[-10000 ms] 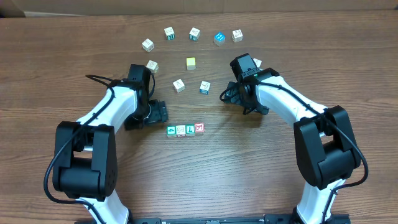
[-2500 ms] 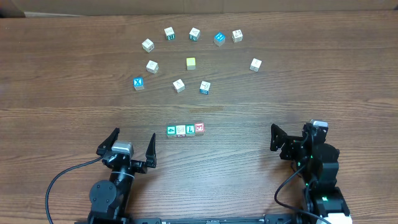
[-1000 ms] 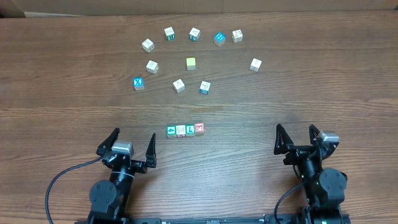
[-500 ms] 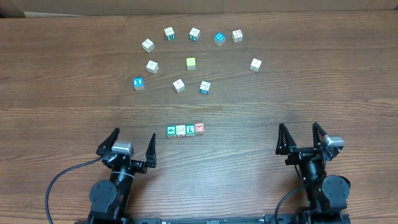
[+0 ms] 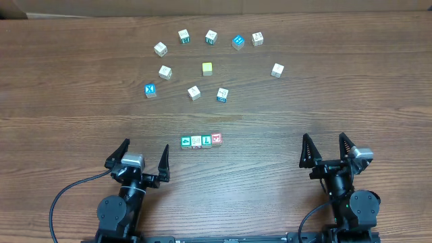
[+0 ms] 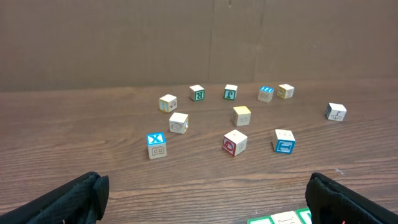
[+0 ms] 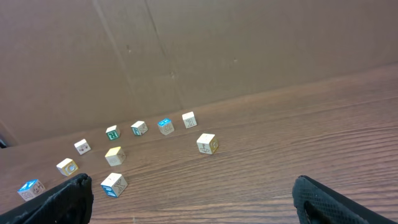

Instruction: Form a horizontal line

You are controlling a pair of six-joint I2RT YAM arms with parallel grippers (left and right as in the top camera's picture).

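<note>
Four small picture blocks (image 5: pixel 201 140) sit touching in a left-to-right row mid-desk (image 5: pixel 67 128), with teal, pale, green and red faces and tiny prints. The other blocks are scattered on the far side, mostly white, plus a yellow one (image 5: pixel 207 68) and a blue one (image 5: pixel 150 90) marked with a white X. Left end effector (image 5: pixel 146 144) and right end effector (image 5: pixel 322 136) sit at the near edge, fingers spread wide, empty.

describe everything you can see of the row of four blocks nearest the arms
The row of blocks is four small cubes, seemingly painted wood, lying flat and touching side by side in a straight left-to-right line on the wooden table. Top faces run teal, pale, green, red, with small prints. It sits ahead of and between the open left gripper and right gripper; neither touches it.
</note>
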